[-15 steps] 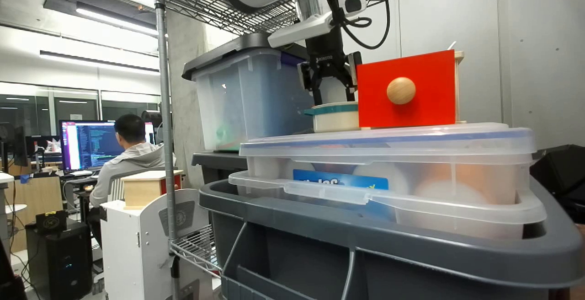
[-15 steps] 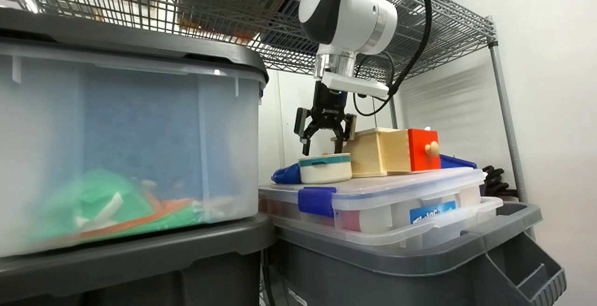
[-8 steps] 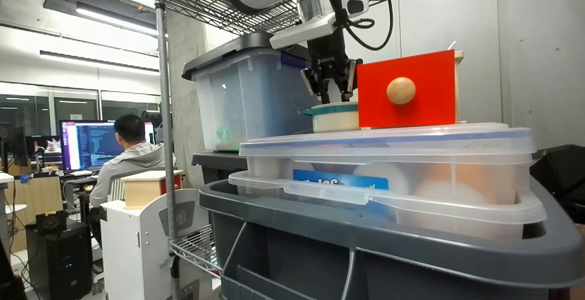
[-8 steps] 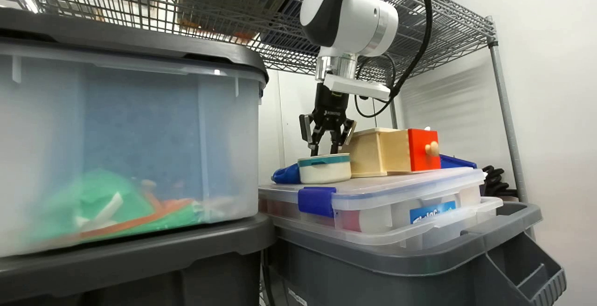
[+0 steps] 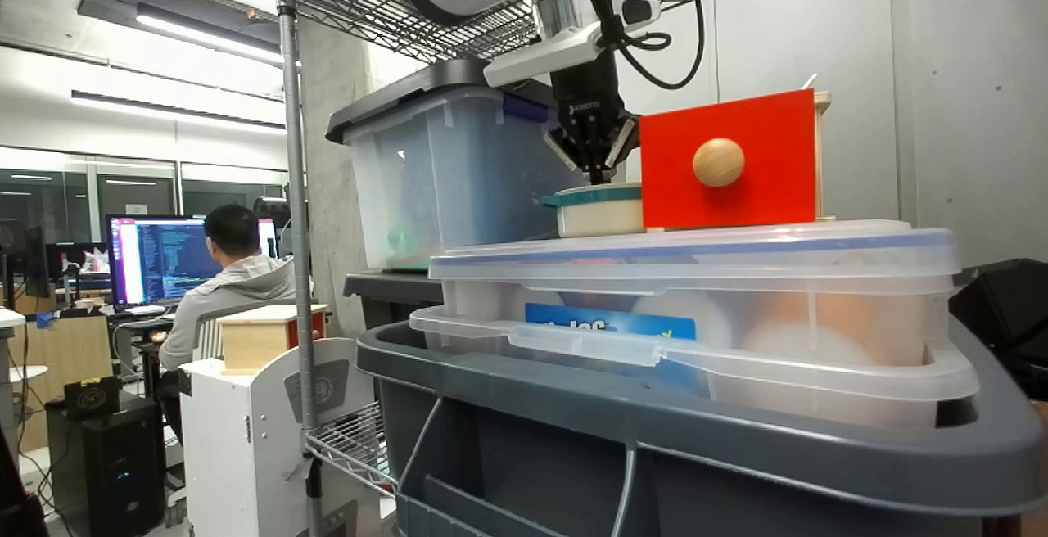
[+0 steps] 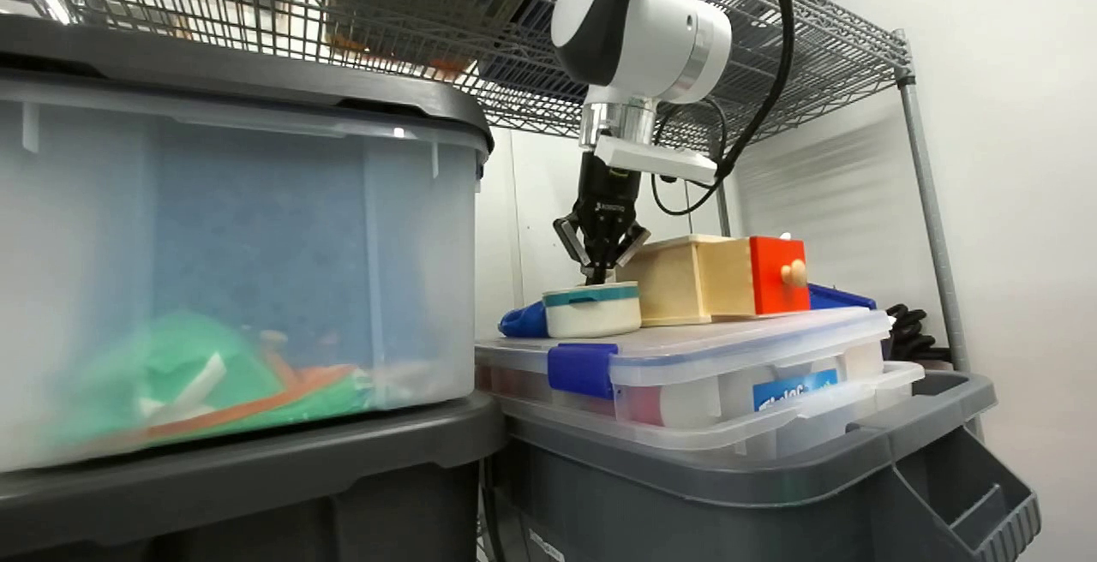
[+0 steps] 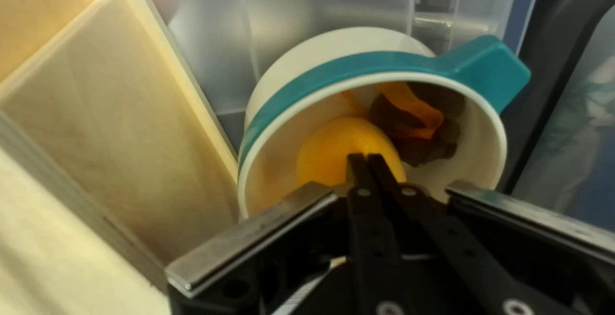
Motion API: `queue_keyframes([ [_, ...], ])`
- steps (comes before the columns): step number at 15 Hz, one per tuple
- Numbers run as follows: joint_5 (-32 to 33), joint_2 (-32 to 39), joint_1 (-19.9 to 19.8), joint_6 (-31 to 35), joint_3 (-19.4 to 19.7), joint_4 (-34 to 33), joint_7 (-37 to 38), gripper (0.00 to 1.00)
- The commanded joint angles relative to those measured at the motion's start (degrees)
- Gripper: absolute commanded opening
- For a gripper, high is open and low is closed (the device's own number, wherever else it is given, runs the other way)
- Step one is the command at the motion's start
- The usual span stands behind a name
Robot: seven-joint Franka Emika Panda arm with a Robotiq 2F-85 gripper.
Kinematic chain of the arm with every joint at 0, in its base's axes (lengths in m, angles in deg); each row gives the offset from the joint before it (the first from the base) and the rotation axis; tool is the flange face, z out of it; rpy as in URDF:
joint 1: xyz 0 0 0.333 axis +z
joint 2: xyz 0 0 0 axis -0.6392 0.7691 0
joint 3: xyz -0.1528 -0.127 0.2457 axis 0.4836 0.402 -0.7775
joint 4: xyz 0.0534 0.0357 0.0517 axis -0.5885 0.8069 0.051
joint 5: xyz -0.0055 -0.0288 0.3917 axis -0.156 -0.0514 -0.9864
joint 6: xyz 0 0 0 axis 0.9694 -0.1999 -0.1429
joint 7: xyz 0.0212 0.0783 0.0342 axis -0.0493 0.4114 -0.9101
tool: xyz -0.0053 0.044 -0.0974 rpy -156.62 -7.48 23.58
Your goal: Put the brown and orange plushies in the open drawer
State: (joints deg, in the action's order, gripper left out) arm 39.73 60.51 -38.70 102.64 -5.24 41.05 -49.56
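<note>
My gripper [image 7: 366, 156] is shut, its fingertips together over the mouth of a cream bowl with a teal band [image 7: 365, 60]. Nothing shows between the tips. Below them in the bowl sits a round orange plushie [image 7: 326, 147], partly covered by the fingers. Beside it lies a dark brown plushie [image 7: 420, 149] with an orange strip across it. In both exterior views the gripper [image 5: 602, 177] points down at the rim of the bowl [image 6: 593, 318], and the bowl's contents are hidden. The red-fronted drawer [image 6: 776, 292] stands pulled out of its wooden box [image 6: 668, 279]; its inside is out of view.
The wooden box stands right beside the bowl. Both rest on a clear lidded container [image 5: 696, 254]. A tall clear bin [image 6: 257, 202] rises close by, and a wire shelf [image 6: 386, 31] hangs low over the arm. A blue item [image 6: 524, 320] lies by the bowl.
The fingers have gone from wide apart to together. The arm has shifted very slightly sideways and then stayed still. The bowl has slid slightly leftward in both exterior views.
</note>
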Motion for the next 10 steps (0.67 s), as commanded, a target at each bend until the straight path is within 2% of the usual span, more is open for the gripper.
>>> queue_keyframes([
  [1,0.4,-0.2,-0.1,0.8,-0.1,-0.8,-0.8,0.01],
  [10,-0.2,-3.1,-0.4,1.7,-0.2,1.3,-1.3,0.01],
])
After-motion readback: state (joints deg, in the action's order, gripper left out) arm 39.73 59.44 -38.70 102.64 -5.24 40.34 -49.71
